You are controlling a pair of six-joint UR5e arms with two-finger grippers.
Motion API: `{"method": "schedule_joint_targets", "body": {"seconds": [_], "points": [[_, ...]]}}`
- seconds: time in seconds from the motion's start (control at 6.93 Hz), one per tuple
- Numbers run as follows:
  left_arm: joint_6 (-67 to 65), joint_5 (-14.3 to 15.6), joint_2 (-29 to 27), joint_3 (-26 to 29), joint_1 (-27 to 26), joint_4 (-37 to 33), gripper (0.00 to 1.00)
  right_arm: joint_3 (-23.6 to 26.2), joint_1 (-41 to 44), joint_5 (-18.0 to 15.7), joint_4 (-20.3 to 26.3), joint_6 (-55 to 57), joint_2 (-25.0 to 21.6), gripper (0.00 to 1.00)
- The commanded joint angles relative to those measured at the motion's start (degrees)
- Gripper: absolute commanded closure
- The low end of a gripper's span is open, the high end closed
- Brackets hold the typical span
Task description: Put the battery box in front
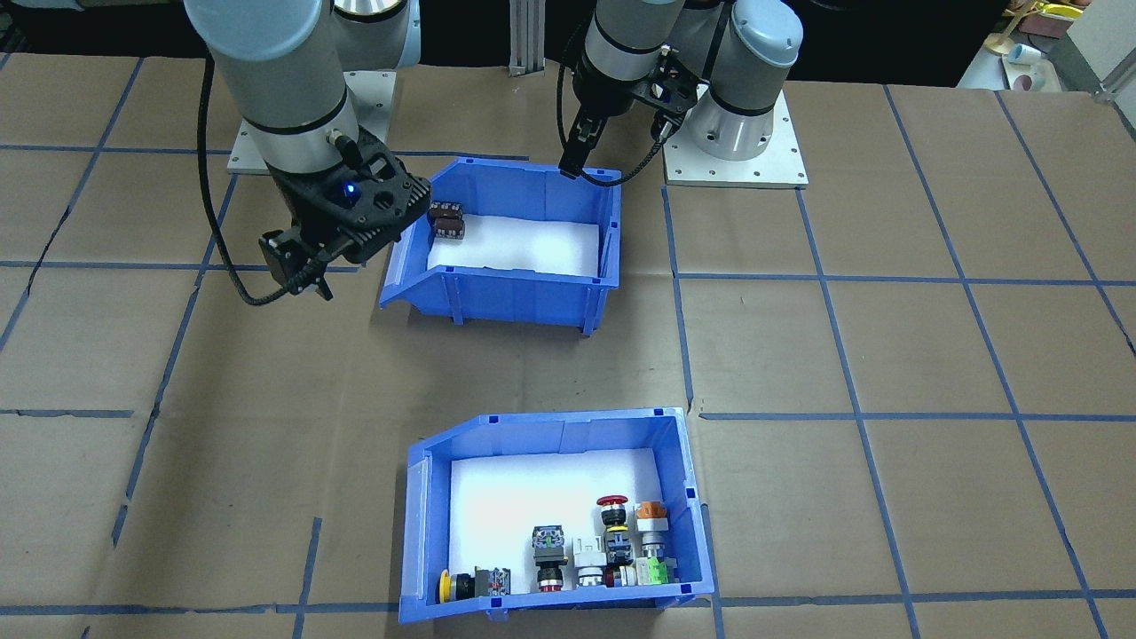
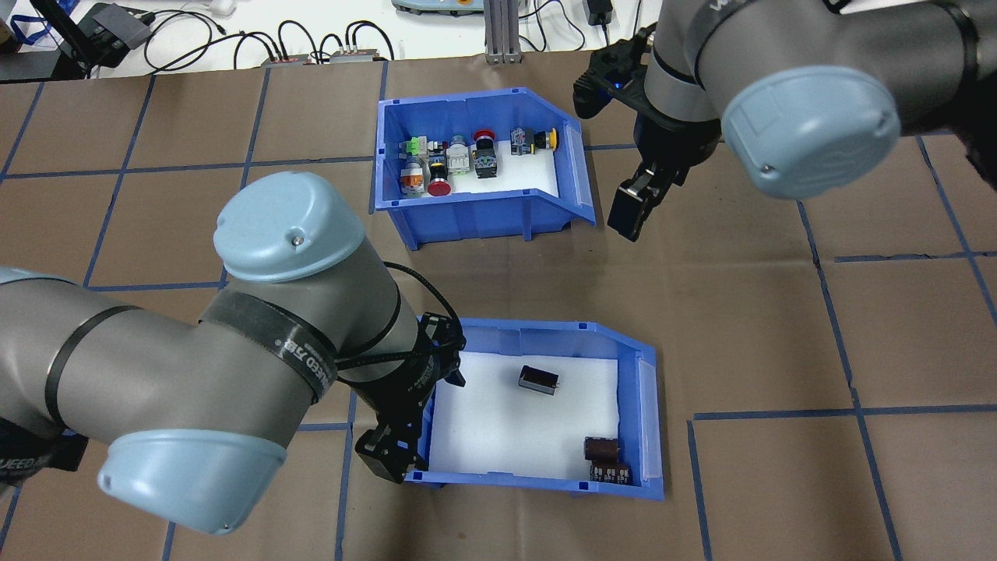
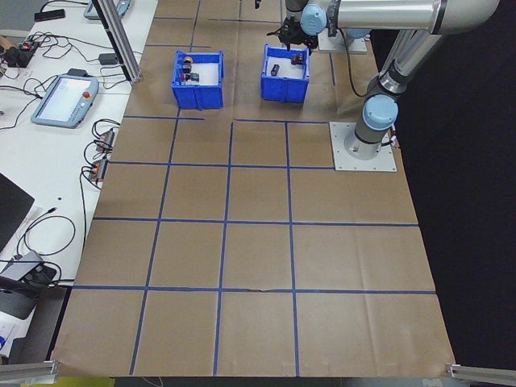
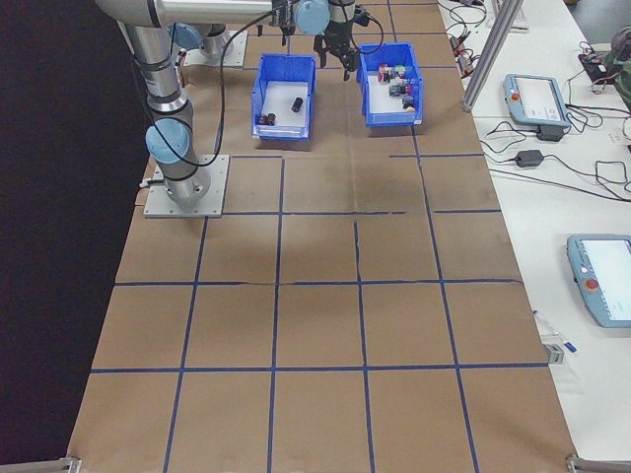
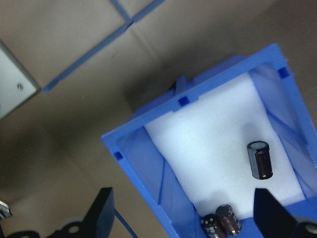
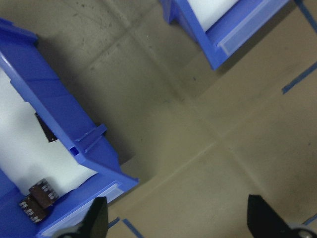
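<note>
Battery box (image 2: pixel 545 405) near the robot's base, switch bin (image 2: pixel 475 167) beyond. Left gripper (image 5: pixel 181 218) spread wide well above its wall; right gripper (image 6: pixel 173 220) spread wide, empty.

The battery box (image 2: pixel 498 336), a blue bin lined with white foam, sits upright below my left gripper (image 2: pixel 405 421), three dark brown cylinders (image 2: pixel 538 379) lying inside.

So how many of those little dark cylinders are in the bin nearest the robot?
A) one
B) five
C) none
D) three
D: the overhead view shows one cylinder lying alone on the white foam and two more together in a corner of the battery box.
</note>
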Motion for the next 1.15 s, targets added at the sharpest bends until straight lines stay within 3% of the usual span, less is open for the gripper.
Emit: {"method": "schedule_joint_targets", "body": {"seconds": [0.0, 0.14, 0.29, 0.72, 1.01], "points": [[-15.30, -0.72, 0.01, -4.38, -2.85, 9.62, 0.01, -9.68, 2.87, 0.18, 0.15, -11.52, 8.50, 0.00], [-18.79, -0.46, 0.01, -8.24, -4.87, 17.18, 0.01, -12.76, 5.94, 0.10, -0.20, -16.35, 11.66, 0.00], [-19.61, -0.54, 0.01, -9.93, -5.33, 18.56, 0.01, -15.75, 8.41, 0.44, -0.90, -18.66, 14.57, 0.00], [-24.78, -0.45, -0.43, -16.78, -6.21, 31.55, 0.01, -26.39, 16.49, 0.01, -0.73, -22.03, 26.34, 0.00], [-25.24, 0.77, -1.31, -19.68, -6.30, 37.01, 0.01, -28.44, 17.05, 0.44, -0.82, -21.94, 30.13, 0.00]]}}
